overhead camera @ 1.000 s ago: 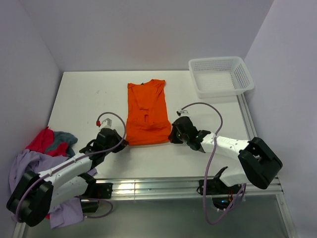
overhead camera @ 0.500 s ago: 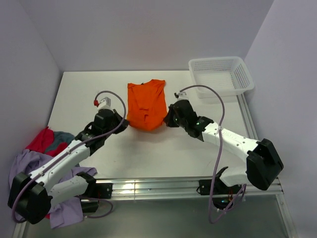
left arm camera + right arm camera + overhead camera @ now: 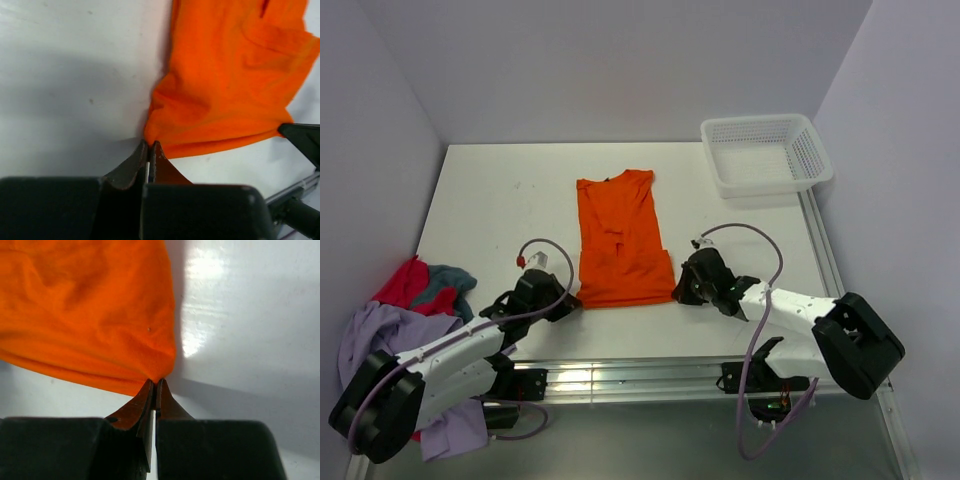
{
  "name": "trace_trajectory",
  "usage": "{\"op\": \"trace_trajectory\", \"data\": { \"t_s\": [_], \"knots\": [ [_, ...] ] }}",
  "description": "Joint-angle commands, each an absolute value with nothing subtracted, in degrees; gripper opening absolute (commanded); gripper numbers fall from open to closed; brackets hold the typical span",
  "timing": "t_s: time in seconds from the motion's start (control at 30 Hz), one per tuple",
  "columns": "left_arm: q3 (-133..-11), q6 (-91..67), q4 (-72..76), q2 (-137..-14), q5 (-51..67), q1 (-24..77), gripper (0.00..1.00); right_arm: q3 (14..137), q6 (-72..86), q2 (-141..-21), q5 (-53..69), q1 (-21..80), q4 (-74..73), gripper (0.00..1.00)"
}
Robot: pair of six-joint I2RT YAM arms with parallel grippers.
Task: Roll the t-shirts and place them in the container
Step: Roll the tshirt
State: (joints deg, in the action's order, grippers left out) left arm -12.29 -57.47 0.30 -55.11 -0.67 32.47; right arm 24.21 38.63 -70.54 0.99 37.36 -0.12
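Note:
The orange t-shirt (image 3: 620, 240) lies lengthwise in the middle of the white table (image 3: 500, 200), collar far and hem near. My left gripper (image 3: 570, 298) is shut on the hem's left corner. In the left wrist view its tips (image 3: 151, 145) pinch the orange t-shirt's (image 3: 230, 85) edge. My right gripper (image 3: 678, 292) is shut on the hem's right corner, and in the right wrist view its tips (image 3: 156, 382) bite the orange cloth (image 3: 85, 305). Red (image 3: 405, 285), grey-blue (image 3: 448, 280) and lavender (image 3: 375, 335) t-shirts lie heaped at the table's left near edge.
A white perforated basket (image 3: 790, 150) stands at the far right corner of the table. The metal rail (image 3: 620, 375) runs along the near edge, with cables looping over both arms. Walls close in the table on the left, the back and the right.
Both grippers carried the hem away toward the collar, bunching the shirt, then drew it back toward the near edge. The shirt now lies stretched out, slightly nearer than before.

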Motion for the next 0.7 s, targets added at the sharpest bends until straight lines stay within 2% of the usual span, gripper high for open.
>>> {"op": "trace_trajectory", "data": {
  "t_s": [0.0,0.33,0.67],
  "knots": [
    [-13.09,-58.45,0.9,-51.53,-2.72,32.87,0.0,25.22,38.85,-66.89,-1.67,36.74,2.03,0.0],
    [-16.52,-58.71,-7.2,-44.21,-1.93,33.22,0.0,28.82,37.0,-62.84,-0.35,37.0,-4.13,0.0],
    [-27.76,-55.99,-17.3,-46.31,-5.45,33.4,0.0,38.23,32.7,-65.82,-0.53,36.91,-10.63,0.0]
  ]
}}
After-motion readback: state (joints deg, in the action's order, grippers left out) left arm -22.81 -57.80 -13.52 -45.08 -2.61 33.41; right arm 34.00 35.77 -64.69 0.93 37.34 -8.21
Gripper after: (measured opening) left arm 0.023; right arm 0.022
